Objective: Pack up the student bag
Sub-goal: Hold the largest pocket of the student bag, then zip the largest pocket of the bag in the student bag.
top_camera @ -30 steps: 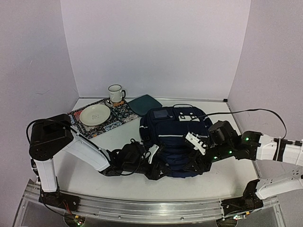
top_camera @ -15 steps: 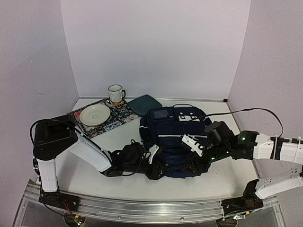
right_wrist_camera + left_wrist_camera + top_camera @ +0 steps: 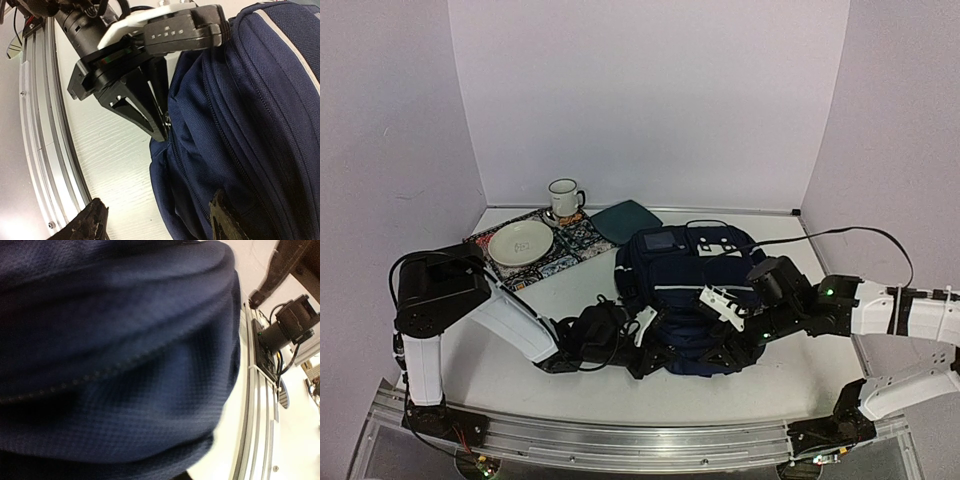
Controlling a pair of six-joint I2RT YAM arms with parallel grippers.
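The student bag (image 3: 688,285), a large navy backpack with a thin white stripe, lies in the middle of the table. My left gripper (image 3: 648,352) is at its near left corner. In the right wrist view its black fingers (image 3: 150,107) close to a point on the bag's zipper line (image 3: 167,125). The left wrist view shows mostly navy fabric (image 3: 115,355) pressed close, with my own fingers hidden. My right gripper (image 3: 728,350) is at the bag's near edge, open (image 3: 160,220). One fingertip (image 3: 227,215) lies over the bag fabric and the other (image 3: 92,220) over the table.
A cream plate (image 3: 520,242) lies on a patterned mat (image 3: 575,240) at the back left, with a white mug (image 3: 563,198) and a dark teal square plate (image 3: 626,220) behind. A black cable (image 3: 820,236) crosses the bag's far side. An aluminium rail (image 3: 640,440) runs along the near edge.
My right arm has moved a little left and lower along the bag's near edge. My left gripper stays at the bag's near left corner.
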